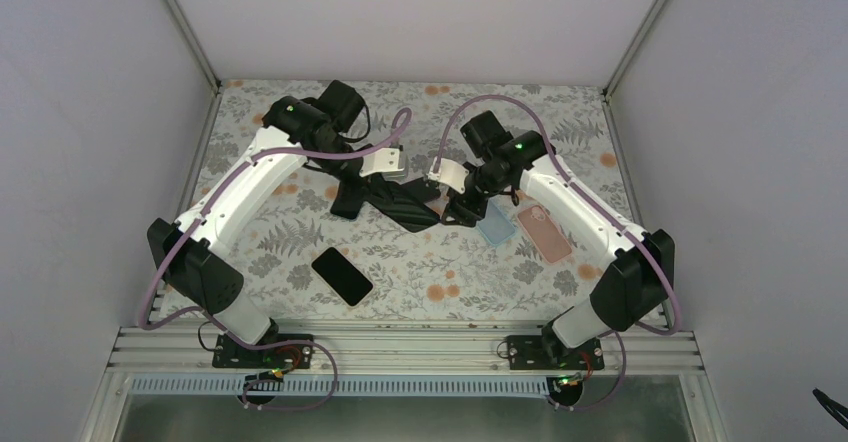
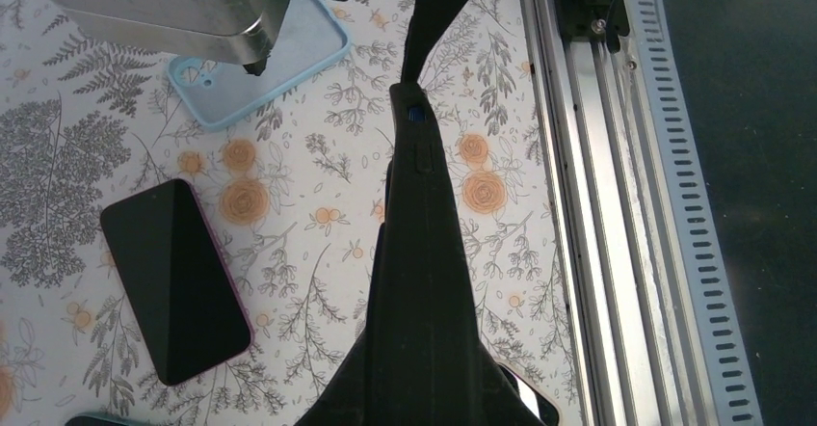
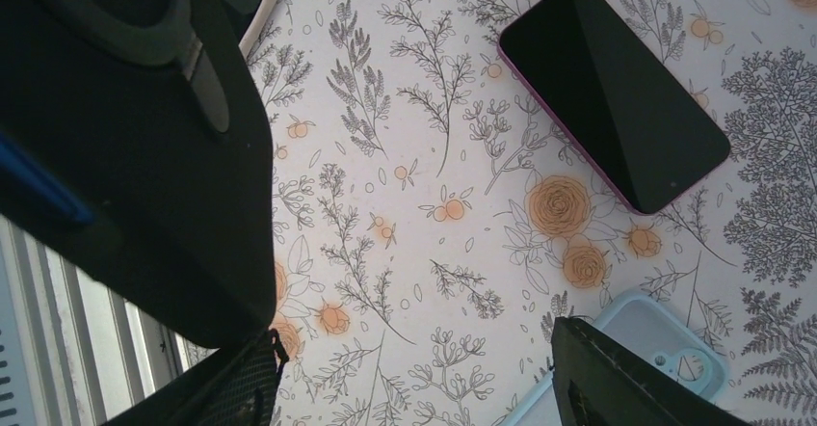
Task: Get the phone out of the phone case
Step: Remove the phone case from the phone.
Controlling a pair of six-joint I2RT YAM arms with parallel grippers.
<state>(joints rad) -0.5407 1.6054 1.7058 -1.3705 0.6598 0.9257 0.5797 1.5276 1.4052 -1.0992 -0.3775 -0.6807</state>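
Looking down from above, I see both arms meeting mid-table over a black phone case [image 1: 408, 207]; the left gripper [image 1: 392, 188] is clamped on one end of it, and the right gripper [image 1: 456, 208] sits at the other end; a bare-looking phone [image 1: 342, 275] lies flat on the table [image 1: 450, 262] nearer the bases; a light blue case [image 1: 495, 225] and a pink case [image 1: 544, 233] lie empty beside the right arm. From the left wrist the black phone case shows edge-on, pinched tight and seemingly held off the table; whether a phone sits inside it I cannot tell. From the right wrist, that gripper's fingers [image 3: 617, 383] stand wide apart; the case is against one side and not gripped. I would judge the job midway; the case is held up for the pull; any phone inside has yet to be worked out.
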